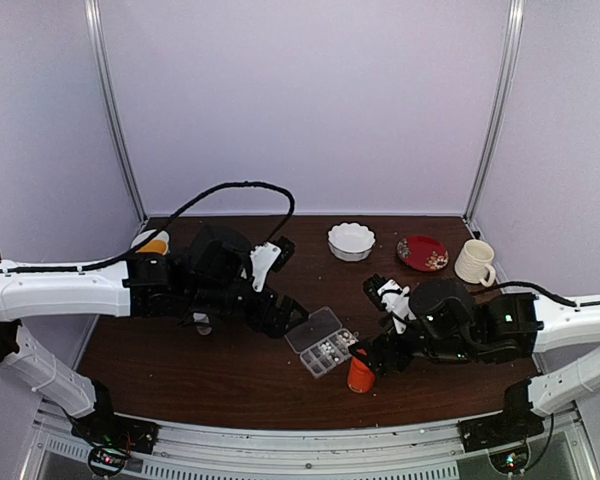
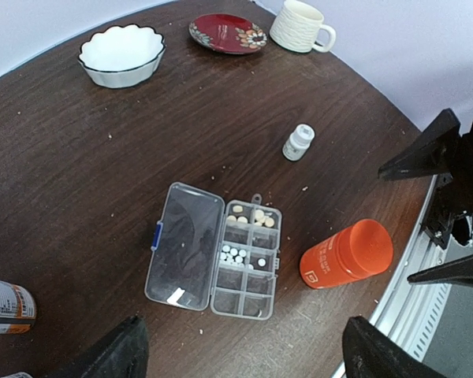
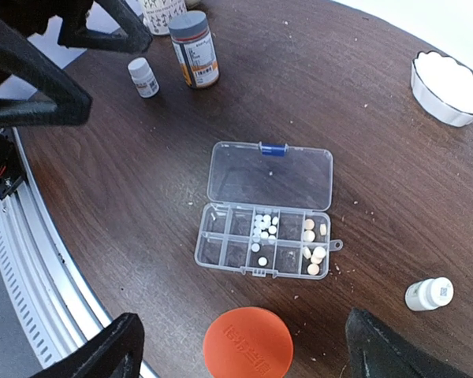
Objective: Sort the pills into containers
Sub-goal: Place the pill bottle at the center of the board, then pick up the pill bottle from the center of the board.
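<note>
right gripper (image 3: 243,319) hangs wide open and empty, its fingers (image 3: 118,346) well clear on either side of the capped orange bottle (image 3: 248,344) standing directly beneath it. just ahead of the hand lies the clear organizer box (image 3: 221,250), lid (image 3: 272,175) folded flat on the far side. whitish pills (image 3: 262,228) sit in its middle compartments and tan pills (image 3: 311,252) in the end ones toward the hand's right. farther right a small white bottle (image 3: 430,294) stands alone.

left gripper (image 2: 248,331), equally wide and holding nothing, hovers on the box's other side, the box just ahead of it and the orange bottle ahead to its right.

pale specks dot the dark table (image 3: 126,181) around the box, too small to call pills or crumbs. the sorting looks well along, with neither hand carrying anything. if more pills are to come from the orange bottle, the next move probably calls for the right fingers to drop around it and close squarely, without nudging the box beside it.
</note>
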